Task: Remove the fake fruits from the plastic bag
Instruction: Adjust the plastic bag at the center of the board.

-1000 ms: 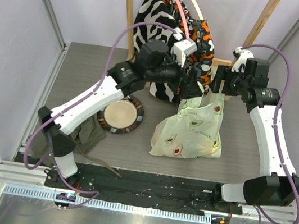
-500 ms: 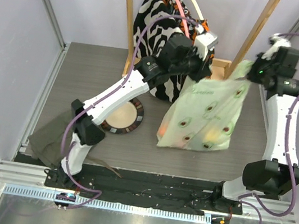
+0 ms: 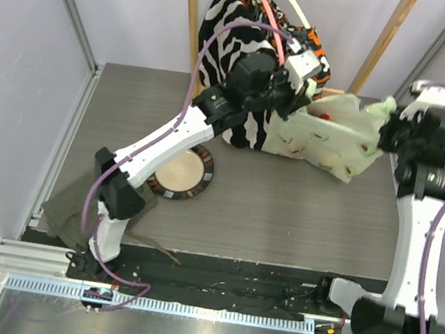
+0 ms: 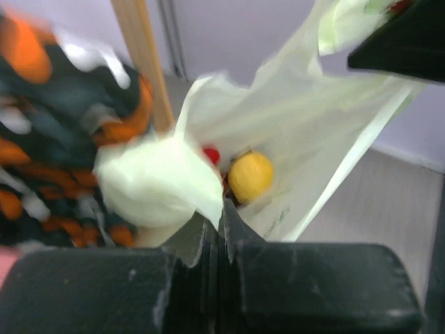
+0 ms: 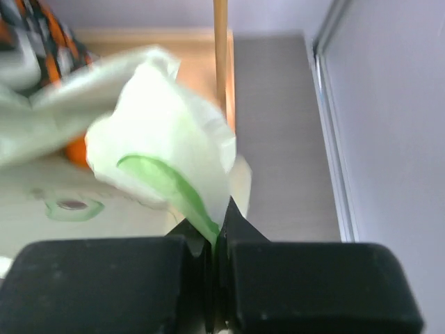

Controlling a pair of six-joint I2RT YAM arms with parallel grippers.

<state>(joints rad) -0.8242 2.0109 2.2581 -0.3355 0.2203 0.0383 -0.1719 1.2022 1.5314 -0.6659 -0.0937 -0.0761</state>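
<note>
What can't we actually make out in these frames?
- Fake fruits: count unknown. The left wrist shows one yellow and one red; the rest are behind plastic bag folds.
- Orange patch, right wrist: fruit or patterned garment? Blurred and half hidden by the bag.
- Top view: whether the bag clears the table; no height cue.

- Your plastic bag [image 3: 328,141]: pale green, avocado-half print.
- Inside it you see a yellow fruit [image 4: 250,176] and a red fruit [image 4: 211,154].
- Your garments [image 3: 227,7]: black-white zebra, orange patches.
- Your plate [image 3: 180,176]: beige, dark rim.
- Your cloth [image 3: 63,210]: olive-grey.
</note>
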